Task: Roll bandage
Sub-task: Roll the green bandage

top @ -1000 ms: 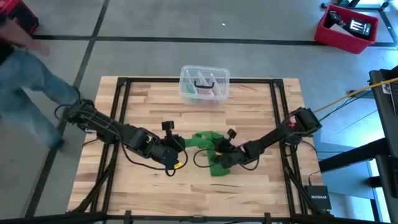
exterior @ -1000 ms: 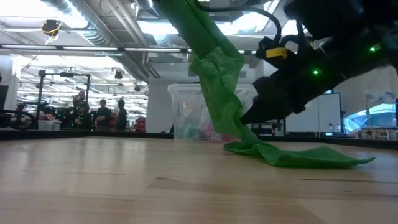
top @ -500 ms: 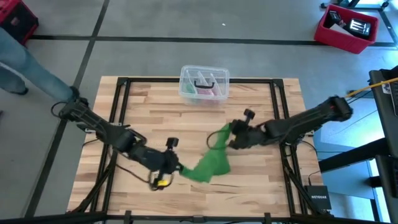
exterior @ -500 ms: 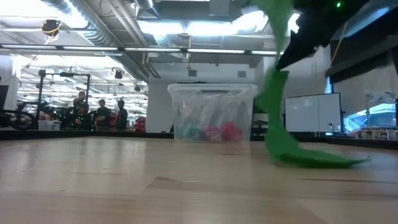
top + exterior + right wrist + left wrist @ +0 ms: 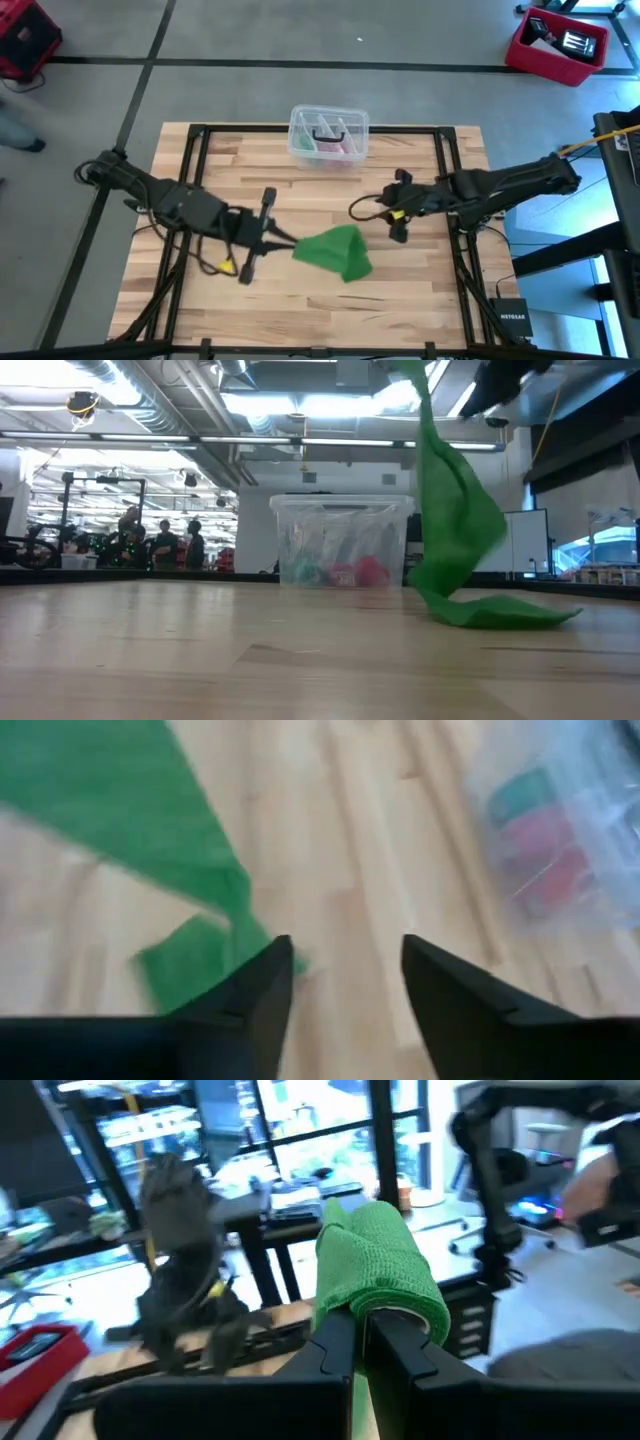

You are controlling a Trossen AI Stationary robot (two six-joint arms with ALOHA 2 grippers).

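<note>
The bright green bandage [image 5: 335, 250] hangs from my left gripper [image 5: 290, 241], which points level over the table's near middle and is shut on it. In the low view the bandage [image 5: 455, 520] drops from the picture's top, and its lower end [image 5: 495, 614] lies crumpled on the table. My right gripper [image 5: 345, 970] stands open above the table right of the bandage [image 5: 120, 810], with nothing between its fingers. In the high view my right gripper [image 5: 385, 215] is apart from the cloth. My left gripper pinches the bandage's upper end [image 5: 385, 1295] between its two shut fingers, which lie level. The cloth is folded over the fingertips in more than one layer. The rest hangs slack below the fingers, with the lower end [image 5: 495, 614] resting on the table.
A clear plastic box [image 5: 328, 135] with pink and dark items stands at the table's far middle edge. A black frame [image 5: 200, 135] runs round the wooden top. People stand in the room beyond the table [image 5: 160, 540].
My right gripper has opened and let go of the bandage, risen, and drawn back toward the table's right and far side. My left gripper has gone up and tipped to level with the bandage's end. The cloth now hangs from it alone, lower end on the table.
</note>
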